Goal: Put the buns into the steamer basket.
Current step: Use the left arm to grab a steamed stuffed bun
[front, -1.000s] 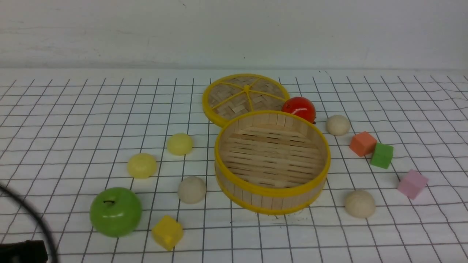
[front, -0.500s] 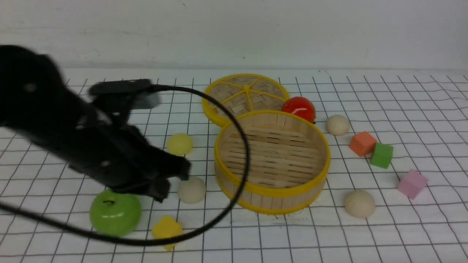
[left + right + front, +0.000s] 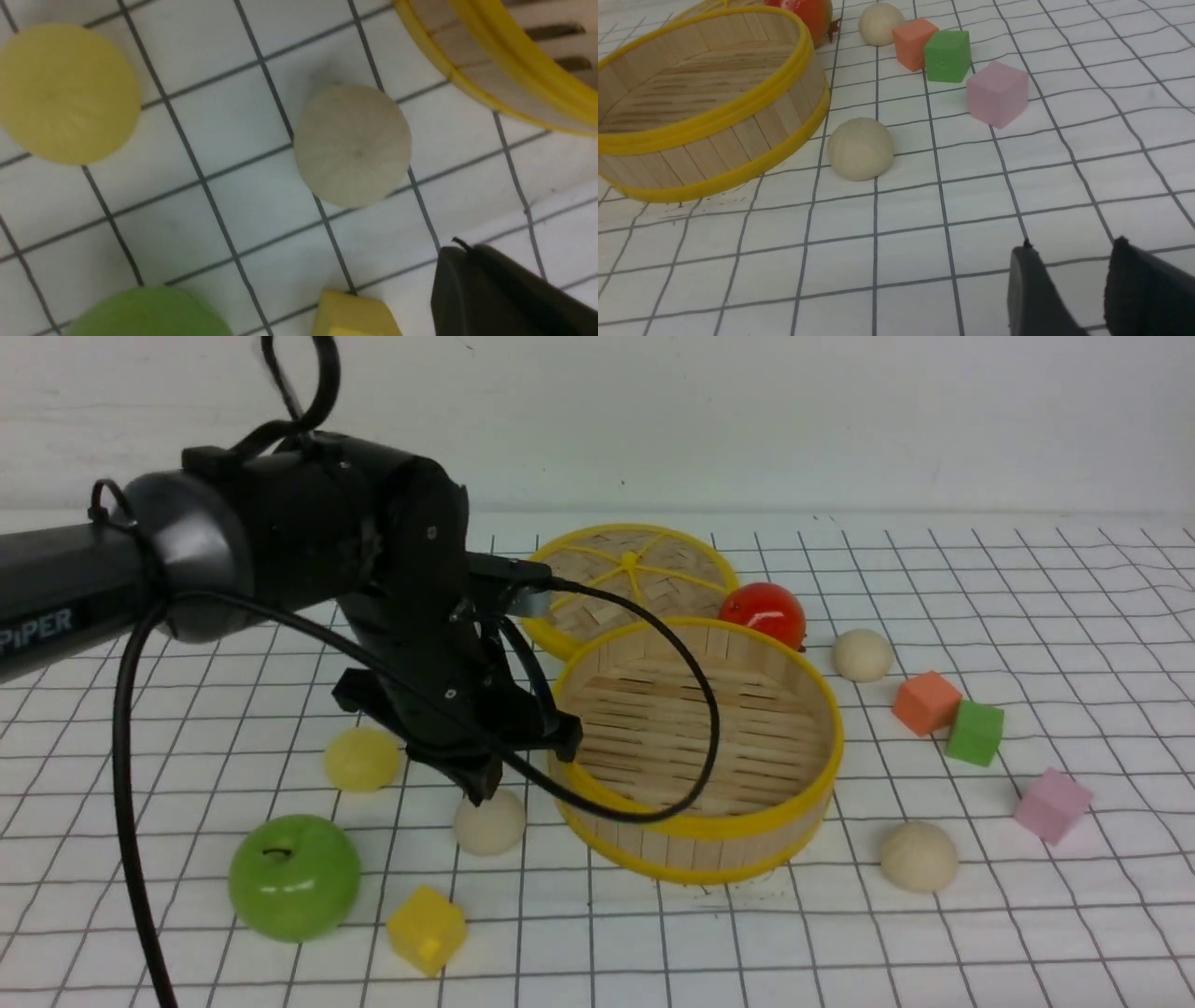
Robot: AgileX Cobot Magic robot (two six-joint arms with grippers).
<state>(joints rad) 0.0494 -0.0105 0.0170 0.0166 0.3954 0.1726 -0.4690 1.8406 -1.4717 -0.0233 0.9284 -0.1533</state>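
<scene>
The steamer basket (image 3: 695, 845) stands empty at mid-table. My left gripper (image 3: 481, 791) is shut with nothing in it, and hangs just above a cream bun (image 3: 489, 821) by the basket's left wall. In the left wrist view that bun (image 3: 352, 145) lies ahead of the shut fingertips (image 3: 460, 249), with a yellow bun (image 3: 67, 93) and the basket wall (image 3: 467, 51) on either side. The yellow bun (image 3: 361, 758) lies left of the arm. Two more cream buns (image 3: 863, 654) (image 3: 920, 856) lie right of the basket. My right gripper (image 3: 1071, 245) is open and empty, short of the nearer cream bun (image 3: 860, 148).
A woven lid (image 3: 625, 579) and a red ball (image 3: 764, 613) sit behind the basket. A green apple (image 3: 295, 875) and a yellow cube (image 3: 427, 929) lie front left. Orange (image 3: 926, 703), green (image 3: 975, 733) and pink (image 3: 1053, 805) cubes are on the right.
The left arm has swung in from the lower left corner and now hangs over the cream bun beside the basket, covering one yellow bun. Its gripper stays shut. No object has moved.
</scene>
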